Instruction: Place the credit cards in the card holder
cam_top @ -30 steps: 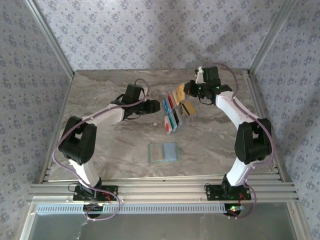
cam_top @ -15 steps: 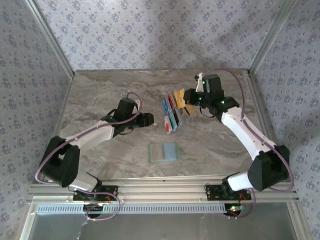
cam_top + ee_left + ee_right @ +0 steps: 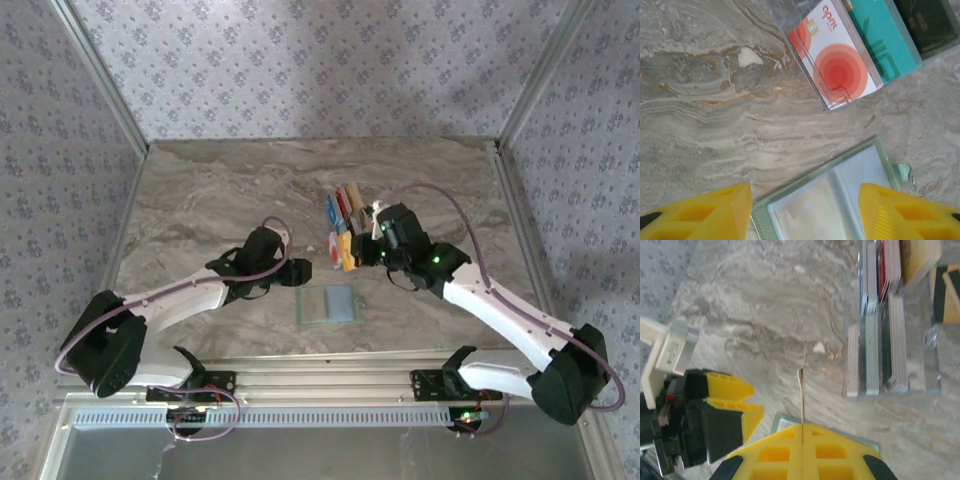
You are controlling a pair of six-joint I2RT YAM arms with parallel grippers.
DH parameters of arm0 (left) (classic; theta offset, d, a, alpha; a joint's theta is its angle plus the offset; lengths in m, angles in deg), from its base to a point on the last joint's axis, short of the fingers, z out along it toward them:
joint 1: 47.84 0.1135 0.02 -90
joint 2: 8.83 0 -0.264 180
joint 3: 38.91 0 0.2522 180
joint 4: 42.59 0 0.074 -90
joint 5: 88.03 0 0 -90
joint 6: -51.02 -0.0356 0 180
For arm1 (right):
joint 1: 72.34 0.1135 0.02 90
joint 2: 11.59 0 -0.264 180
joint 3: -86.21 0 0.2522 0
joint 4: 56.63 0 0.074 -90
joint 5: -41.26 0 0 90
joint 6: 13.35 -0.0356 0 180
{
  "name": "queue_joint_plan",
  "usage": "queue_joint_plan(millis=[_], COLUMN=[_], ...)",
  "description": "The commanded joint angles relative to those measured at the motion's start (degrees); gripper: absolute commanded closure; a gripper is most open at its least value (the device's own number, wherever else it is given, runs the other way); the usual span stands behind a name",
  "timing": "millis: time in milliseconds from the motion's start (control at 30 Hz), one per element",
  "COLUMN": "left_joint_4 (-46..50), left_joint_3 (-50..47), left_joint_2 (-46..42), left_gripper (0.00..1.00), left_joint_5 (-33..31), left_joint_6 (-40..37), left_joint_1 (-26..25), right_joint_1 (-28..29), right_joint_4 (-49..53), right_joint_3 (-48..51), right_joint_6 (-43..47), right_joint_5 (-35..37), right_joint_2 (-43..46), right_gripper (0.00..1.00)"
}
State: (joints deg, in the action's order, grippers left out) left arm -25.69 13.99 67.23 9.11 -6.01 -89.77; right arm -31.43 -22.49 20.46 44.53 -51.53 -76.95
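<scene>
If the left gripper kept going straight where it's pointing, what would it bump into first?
Most likely the card holder. It lies flat on the table, right ahead of the open left gripper. How far away it sits is hard to judge from here.

white-and-red card (image 3: 837,70), red lettering reading roughly "opm"

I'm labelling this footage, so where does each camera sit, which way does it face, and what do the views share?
Top external: above and behind the arms, looking down on the table; both arms, left gripper and right gripper show.
Left wrist: on the left arm, facing down at the card holder and credit cards; its open yellow fingers frame the bottom.
Right wrist: on the right arm, looking along shut fingers pinching a single card edge-on; left gripper at left.
Shared: card holder and credit cards appear in all three.
</scene>
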Motion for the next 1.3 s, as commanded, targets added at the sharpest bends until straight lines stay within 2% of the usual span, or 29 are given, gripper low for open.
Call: queue_joint_plan(millis=[0, 133, 533, 1067, 1267], left_joint_4=[-0.91, -1.37, -3.49, -4.36, -5.36], left_joint_3=[-1.48, -2.56, -3.67, -5.02, -5.14], left_joint_2=[-0.84, -0.17, 4.37, 6.05, 7.87], left_gripper=[0.42, 0.42, 0.43, 0.44, 0.45], left_joint_5=[-3.47, -6.02, -8.40, -10.14, -9.88], left_joint_6=[-0.36, -0.19, 0.52, 1.04, 1.12], left_joint_1=[-1.68, -3.77, -6.52, -7.82, -7.82], right_joint_1=[4.12, 7.84, 11.34, 10.79, 10.86], right_joint_4=[0.82, -1.10, -5.51, -10.24, -10.78], right_joint_3=[3.48, 7.75, 13.29, 11.13, 10.60], right_joint_6=[-3.19, -6.46, -11.24, -11.60, -12.13], right_joint_5=[3.95, 3.89, 4.37, 2.45, 1.78], right_joint_2=[1.03, 1.15, -1.92, -11.97, -12.78], right_gripper=[1.00, 1.00, 1.00, 1.00, 1.00])
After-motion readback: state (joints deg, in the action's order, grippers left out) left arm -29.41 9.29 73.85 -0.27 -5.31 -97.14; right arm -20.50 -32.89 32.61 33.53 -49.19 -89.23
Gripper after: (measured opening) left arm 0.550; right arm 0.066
